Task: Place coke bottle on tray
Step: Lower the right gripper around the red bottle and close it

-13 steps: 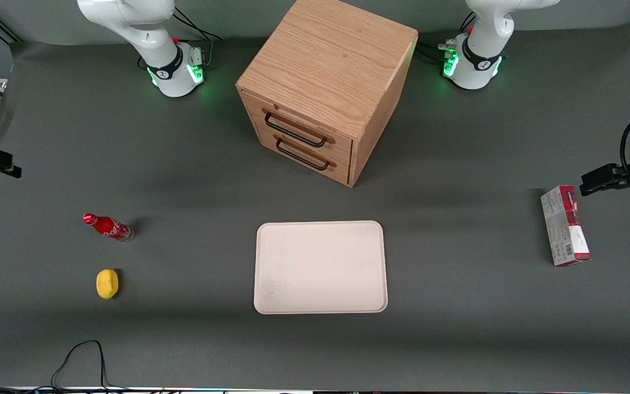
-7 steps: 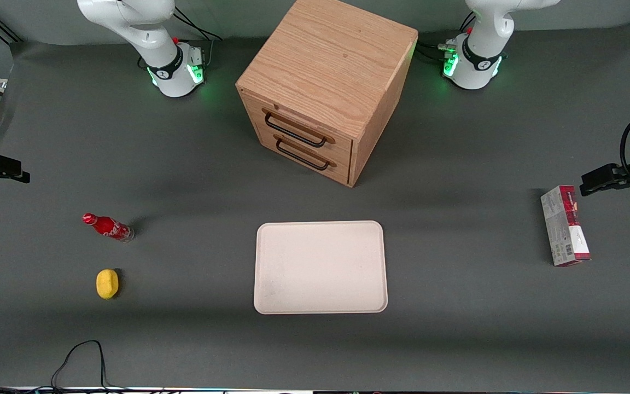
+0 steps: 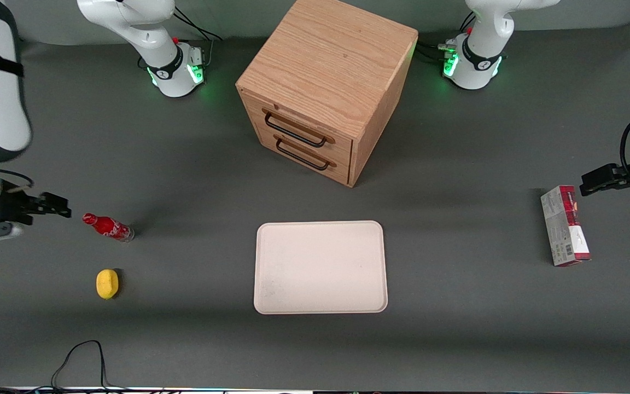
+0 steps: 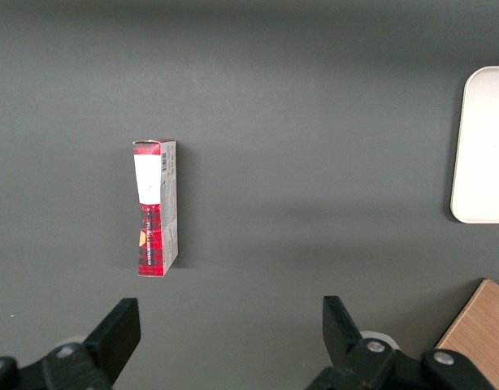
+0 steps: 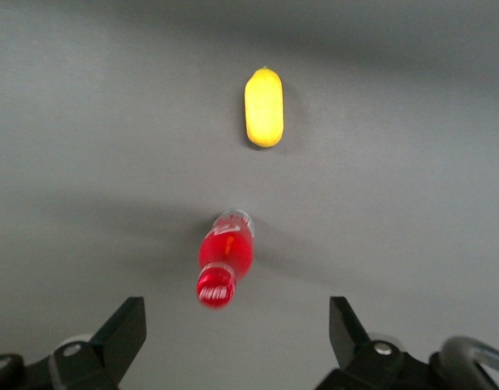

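Front view, coke bottle (image 3: pixel 108 227) beside spread pincer (image 3: pixel 55 207)

The table (image 3: pixel 457 339) looks matt dark grey, cloth-like; the bottle (image 3: pixel 108 227) is glossy red with a clear base; the tray (image 3: pixel 320 267) is smooth matt cream; the cabinet (image 3: pixel 326 82) is grained wood with dark metal handles (image 3: pixel 296 130); the gripper (image 5: pixel 237 341), beside the bottle toward the working arm's end, has matt black fingers set wide apart.

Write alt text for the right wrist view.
A small red bottle with a red cap lies on the grey table, framed between the open black jaws of the right gripper above it. A yellow lemon lies nearby.
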`<state>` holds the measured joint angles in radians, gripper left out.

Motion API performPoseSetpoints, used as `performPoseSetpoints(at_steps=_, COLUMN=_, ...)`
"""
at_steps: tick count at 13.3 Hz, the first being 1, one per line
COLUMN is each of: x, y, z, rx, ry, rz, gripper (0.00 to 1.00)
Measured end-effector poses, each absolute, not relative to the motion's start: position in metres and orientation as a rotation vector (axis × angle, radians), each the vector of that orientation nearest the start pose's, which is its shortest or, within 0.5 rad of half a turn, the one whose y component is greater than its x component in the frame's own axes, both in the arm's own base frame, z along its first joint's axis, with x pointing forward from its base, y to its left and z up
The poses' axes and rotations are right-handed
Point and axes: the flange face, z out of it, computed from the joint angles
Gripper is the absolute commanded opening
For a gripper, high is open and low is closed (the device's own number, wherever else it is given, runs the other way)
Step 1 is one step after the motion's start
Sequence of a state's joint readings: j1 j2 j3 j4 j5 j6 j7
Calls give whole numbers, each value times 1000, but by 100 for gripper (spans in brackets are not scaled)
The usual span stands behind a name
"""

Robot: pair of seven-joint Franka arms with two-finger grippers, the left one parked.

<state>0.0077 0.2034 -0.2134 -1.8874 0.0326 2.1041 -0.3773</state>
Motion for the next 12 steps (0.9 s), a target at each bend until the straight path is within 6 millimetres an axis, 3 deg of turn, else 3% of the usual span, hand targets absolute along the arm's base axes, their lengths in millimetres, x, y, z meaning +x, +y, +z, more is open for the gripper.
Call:
performPoseSetpoints(at_steps=3, x=588, y=-105, z=350, rx=-3162, ry=-283, rz=-64, gripper=100)
performPoseSetpoints(at_steps=5, x=579, y=-101, z=331, rx=-3166, ry=-290, rz=-83, gripper=100)
performPoseSetpoints(at_steps=10, x=573, y=-101, z=321, rx=-3167, ry=-287, rz=-79, gripper=99)
performPoseSetpoints(at_steps=12, x=573, y=-102, z=321, rx=-3166, ry=-286, rz=-78, gripper=94)
